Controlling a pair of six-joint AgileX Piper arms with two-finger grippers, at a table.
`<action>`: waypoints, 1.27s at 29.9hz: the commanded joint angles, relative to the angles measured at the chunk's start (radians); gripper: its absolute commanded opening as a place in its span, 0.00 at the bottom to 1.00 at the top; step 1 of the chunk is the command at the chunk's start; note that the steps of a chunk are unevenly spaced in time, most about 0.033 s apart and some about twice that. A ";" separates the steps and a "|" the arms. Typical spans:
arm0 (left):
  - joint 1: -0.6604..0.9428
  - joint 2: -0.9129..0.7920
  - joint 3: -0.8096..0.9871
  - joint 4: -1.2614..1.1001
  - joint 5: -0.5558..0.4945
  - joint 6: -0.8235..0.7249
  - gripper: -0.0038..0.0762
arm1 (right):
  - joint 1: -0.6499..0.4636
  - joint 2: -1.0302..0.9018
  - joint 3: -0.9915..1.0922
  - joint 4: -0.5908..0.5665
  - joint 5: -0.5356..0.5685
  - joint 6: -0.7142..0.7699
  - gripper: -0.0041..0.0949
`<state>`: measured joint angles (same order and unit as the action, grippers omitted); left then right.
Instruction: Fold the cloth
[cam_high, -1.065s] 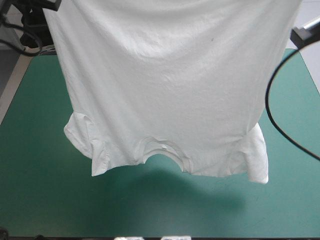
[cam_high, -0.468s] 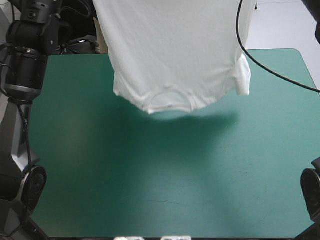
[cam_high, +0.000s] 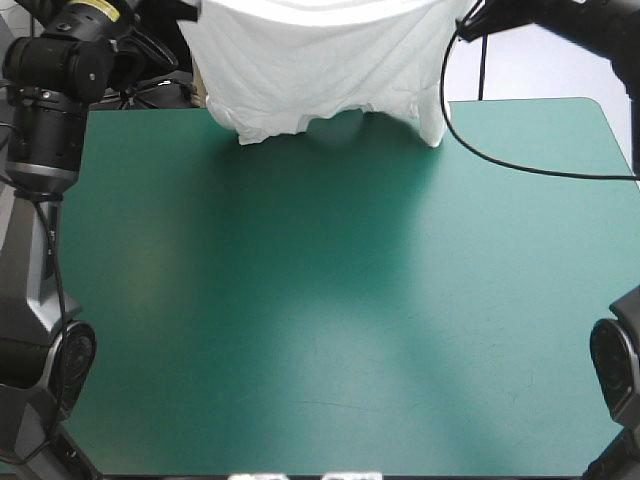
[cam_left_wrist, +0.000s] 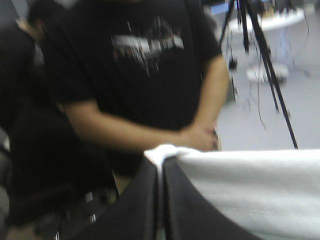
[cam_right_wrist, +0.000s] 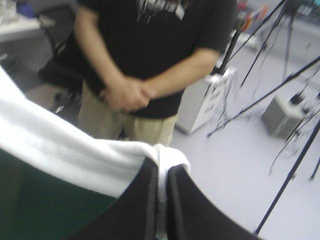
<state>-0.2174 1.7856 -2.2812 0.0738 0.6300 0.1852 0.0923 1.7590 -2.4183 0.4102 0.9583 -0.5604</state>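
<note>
White fabric of the T-shirt (cam_high: 320, 60) is hanging in the air over the far edge of the tabletop (cam_high: 330, 320), spread wide between the two arms. Its neckline and both short sleeves are dangling lowest, just above the teal-green cover; whether they are brushing it is not clear. The left hand (cam_left_wrist: 161, 172) is gripping one upper corner, its black fingers (cam_left_wrist: 135, 210) pressing all but together on a thin fold of cloth that is bunching at their tips. The right hand (cam_right_wrist: 161, 172) is clamping the opposite upper corner in the same manner, a rolled white hem curling over its fingertips and stretching away toward the other arm.
</note>
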 joint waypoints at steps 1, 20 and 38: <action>-0.001 -0.008 0.068 -0.010 0.209 -0.044 0.03 | 0.002 0.025 0.003 0.006 0.140 0.013 0.03; -0.001 -0.334 0.895 -0.107 0.345 -0.038 0.03 | 0.004 -0.260 0.865 -0.100 0.242 0.125 0.03; -0.003 -0.660 1.398 -0.154 0.428 -0.040 0.03 | 0.161 -0.554 1.554 -0.140 0.179 0.239 0.03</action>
<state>-0.2174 1.1577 -0.9073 -0.0675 1.0534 0.1449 0.2196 1.2458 -0.8795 0.2886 1.1505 -0.3521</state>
